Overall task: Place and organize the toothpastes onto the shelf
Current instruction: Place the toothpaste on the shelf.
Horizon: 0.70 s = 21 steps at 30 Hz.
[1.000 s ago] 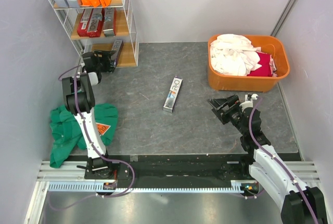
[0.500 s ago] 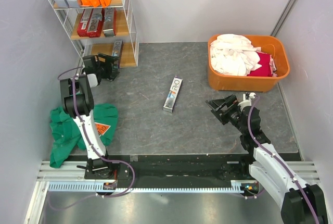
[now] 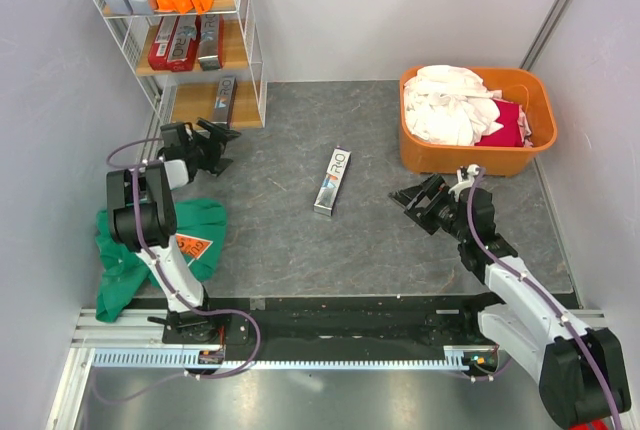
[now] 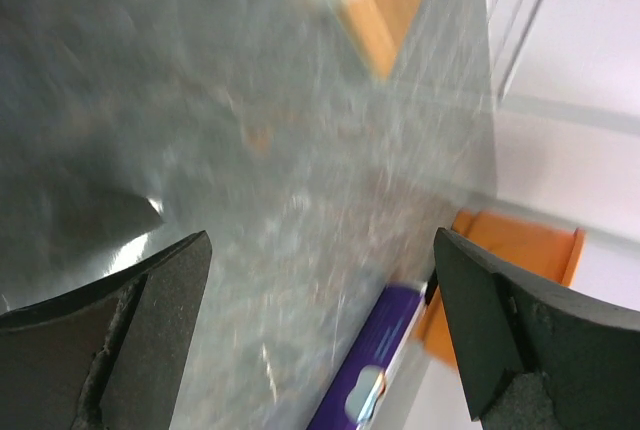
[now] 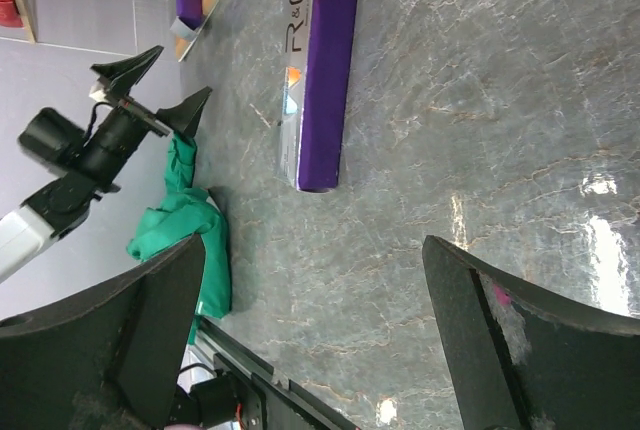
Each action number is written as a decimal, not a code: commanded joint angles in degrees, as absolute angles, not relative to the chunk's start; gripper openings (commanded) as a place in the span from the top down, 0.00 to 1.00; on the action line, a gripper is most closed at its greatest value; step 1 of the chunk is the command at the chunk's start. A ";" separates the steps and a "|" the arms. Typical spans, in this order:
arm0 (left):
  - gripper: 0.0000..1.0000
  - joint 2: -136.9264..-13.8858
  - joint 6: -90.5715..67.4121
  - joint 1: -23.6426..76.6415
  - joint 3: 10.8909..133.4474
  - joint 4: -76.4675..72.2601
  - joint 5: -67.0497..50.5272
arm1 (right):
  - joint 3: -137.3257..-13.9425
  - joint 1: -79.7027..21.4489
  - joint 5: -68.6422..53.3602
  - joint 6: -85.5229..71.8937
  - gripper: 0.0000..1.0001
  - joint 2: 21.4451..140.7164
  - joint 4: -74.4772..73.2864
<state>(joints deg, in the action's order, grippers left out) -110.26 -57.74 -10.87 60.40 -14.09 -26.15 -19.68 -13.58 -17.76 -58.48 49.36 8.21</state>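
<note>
Now the left hand point(image 3: 220, 147) has backed off the tall white wire shelf point(image 3: 258, 60), wide open and empty, leaving a slim white-and-purple toothpaste carton point(image 3: 226, 96) on its bottom wooden board point(image 3: 190, 106). One matching carton point(image 3: 332, 181) remains on the grey stone-look desk point(image 3: 300, 240), near the open, empty right hand point(image 3: 408, 210).
</note>
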 commanded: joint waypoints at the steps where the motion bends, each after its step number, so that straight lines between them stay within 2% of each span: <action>1: 0.00 -101.71 -50.28 -5.73 56.08 -17.85 -26.55 | -21.71 -13.36 -19.07 -56.78 0.02 50.10 8.96; 12: 0.00 -96.77 -35.87 13.59 56.86 -11.26 -15.66 | -21.27 -13.36 -19.86 -56.69 0.02 50.80 9.67; 21: 0.00 -95.80 -25.76 28.81 59.85 -3.26 -1.08 | -21.01 -13.36 -20.13 -56.78 0.02 51.77 10.02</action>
